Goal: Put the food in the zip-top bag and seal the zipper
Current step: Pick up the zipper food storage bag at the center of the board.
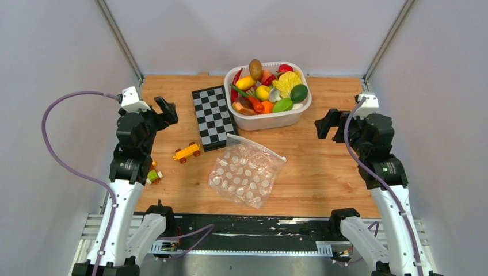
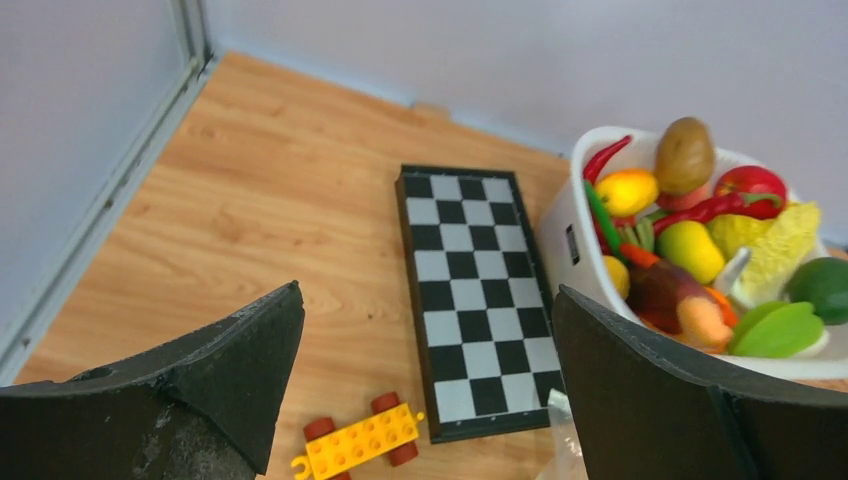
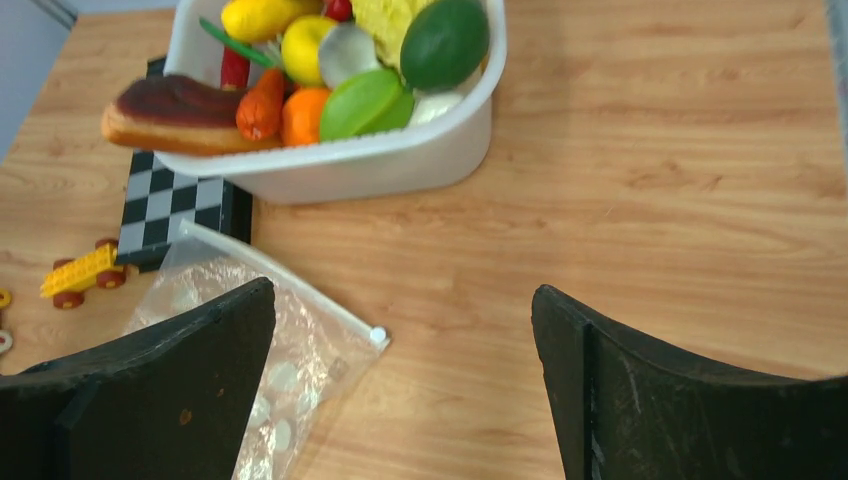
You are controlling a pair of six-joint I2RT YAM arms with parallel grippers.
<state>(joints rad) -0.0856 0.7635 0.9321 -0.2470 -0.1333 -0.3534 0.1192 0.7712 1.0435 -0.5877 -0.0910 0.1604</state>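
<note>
The toy food (image 1: 269,86) is piled in a white tub (image 1: 270,119) at the back middle; it also shows in the left wrist view (image 2: 700,230) and the right wrist view (image 3: 350,70). The clear dotted zip-top bag (image 1: 246,172) lies flat and empty in the middle of the table. Its whitish zipper (image 1: 256,146) runs along the far edge and also shows in the right wrist view (image 3: 285,277). My left gripper (image 1: 167,109) is open and empty above the left side. My right gripper (image 1: 325,123) is open and empty above the right side.
A folded chessboard (image 1: 213,117) lies left of the tub. A yellow brick car (image 1: 187,152) sits beside the bag's left, and another small toy car (image 1: 153,175) lies by the left arm. Grey walls enclose the wooden table (image 1: 322,167).
</note>
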